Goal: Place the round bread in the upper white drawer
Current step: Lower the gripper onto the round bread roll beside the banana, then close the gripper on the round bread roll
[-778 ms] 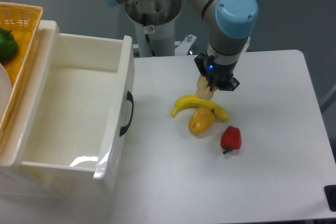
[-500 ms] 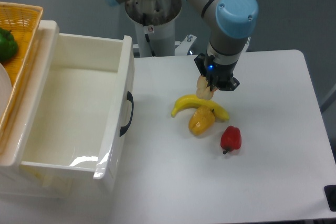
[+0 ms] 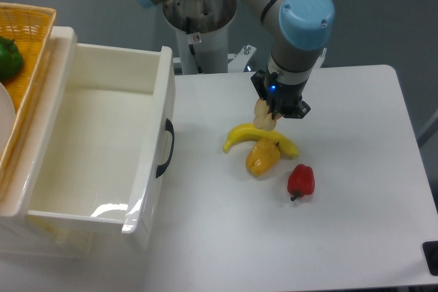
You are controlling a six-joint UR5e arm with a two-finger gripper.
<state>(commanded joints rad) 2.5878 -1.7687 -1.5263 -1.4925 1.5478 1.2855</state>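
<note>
Camera view from above and in front: the white tabletop (image 3: 356, 251) fills most of the scene. At its left side the upper white drawer (image 3: 102, 148) stands pulled out, its glossy interior bare of any item, the black curved handle (image 3: 165, 148) on the front wall that faces the fruit. Behind and to the left of the drawer, a woven yellow wicker basket (image 3: 31, 46) sits at the edge of view with a green vegetable (image 3: 8, 58) in it.

The arm (image 3: 294, 25), grey with light blue joint caps, reaches down over the middle of the tabletop. Its black pincer (image 3: 268, 115) points downward and is closed on the round bread (image 3: 265, 114); the pale tan bun shows only partly beneath the fingers, so its top cannot be made out. The bread hangs over the yellow banana (image 3: 256, 136), well apart from the drawer; whether it touches the banana cannot be told.

The banana lies curved on the tabletop, and a yellow-orange pointed fruit (image 3: 262, 158) rests against its front side. A red pepper (image 3: 301, 180) lies near these, to the right and toward the front, apart from both.
</note>
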